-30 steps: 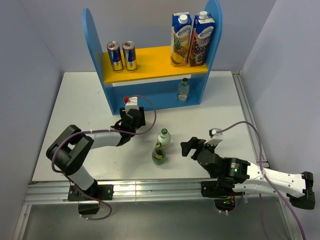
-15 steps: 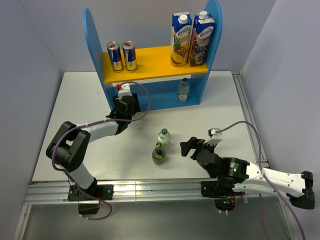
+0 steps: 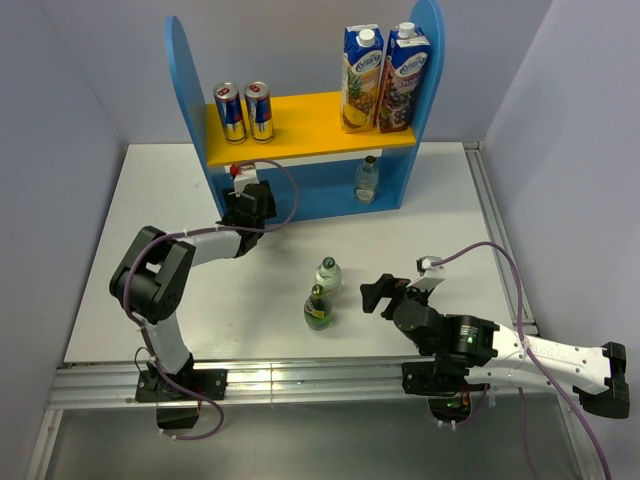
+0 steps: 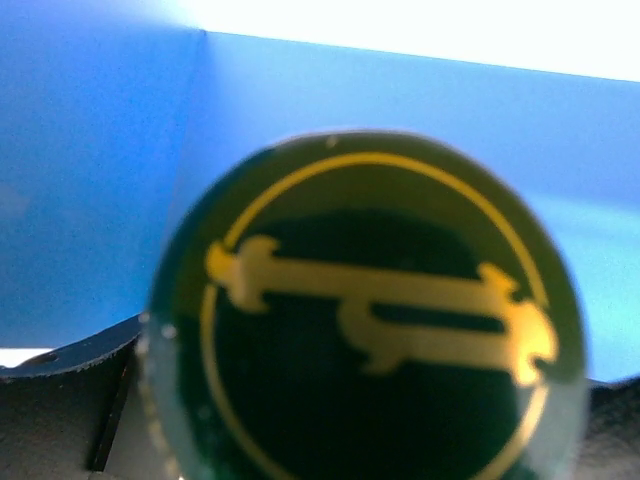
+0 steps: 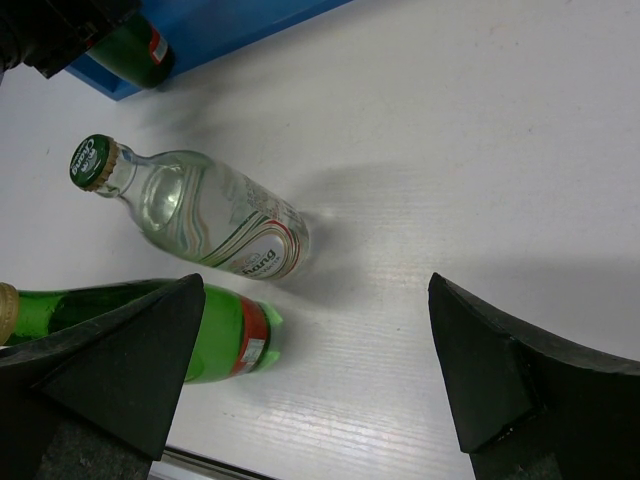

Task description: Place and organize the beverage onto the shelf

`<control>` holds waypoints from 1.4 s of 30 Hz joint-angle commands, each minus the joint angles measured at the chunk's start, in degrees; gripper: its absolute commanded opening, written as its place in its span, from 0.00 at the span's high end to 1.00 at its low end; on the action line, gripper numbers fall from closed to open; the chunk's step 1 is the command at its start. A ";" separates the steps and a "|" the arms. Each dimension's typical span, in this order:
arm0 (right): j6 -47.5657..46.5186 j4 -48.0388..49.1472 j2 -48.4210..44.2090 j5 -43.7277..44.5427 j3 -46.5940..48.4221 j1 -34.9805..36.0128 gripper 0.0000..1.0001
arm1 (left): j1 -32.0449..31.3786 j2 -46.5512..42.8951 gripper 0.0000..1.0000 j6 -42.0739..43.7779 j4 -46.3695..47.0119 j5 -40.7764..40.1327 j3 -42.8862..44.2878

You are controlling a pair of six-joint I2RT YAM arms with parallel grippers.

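Left end effector (image 3: pixel 248 198), closed on a dark green glass bottle (image 4: pixel 360 310), has been brought from the white bench (image 3: pixel 450 200) into the lower level of the blue-sided two-level shelf (image 3: pixel 187 80), so release is judged due; right end effector (image 3: pixel 385 295) is held wide open

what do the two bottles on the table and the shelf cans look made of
The clear bottle: likely glass, glossy, see-through, crimped metal-looking cap. The green bottle: probably tinted glass, translucent, shiny. The cans: seemingly metal, silver-blue sheen.

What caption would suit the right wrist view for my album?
Open right pincer facing a clear bottle and a green bottle standing on the white table.
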 commanded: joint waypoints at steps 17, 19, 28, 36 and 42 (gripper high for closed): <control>-0.22 1.80 0.05 1.92 -0.53 0.45 0.00 | 1.45 5.76 0.99 -0.22 11.92 -6.06 8.90; -0.21 1.80 -0.12 1.92 -0.62 0.37 0.00 | 1.36 6.47 0.85 -0.13 11.83 -6.41 9.51; -0.30 2.07 0.14 1.92 -0.70 0.36 0.00 | 1.53 7.00 0.04 0.13 10.60 -6.14 10.75; -0.48 2.07 0.05 1.92 -0.70 0.45 0.00 | 1.45 4.80 0.01 -0.40 8.23 -4.74 9.43; -0.39 2.07 0.14 2.00 -0.70 0.36 0.00 | 1.53 1.46 0.01 -1.10 5.42 -1.93 7.14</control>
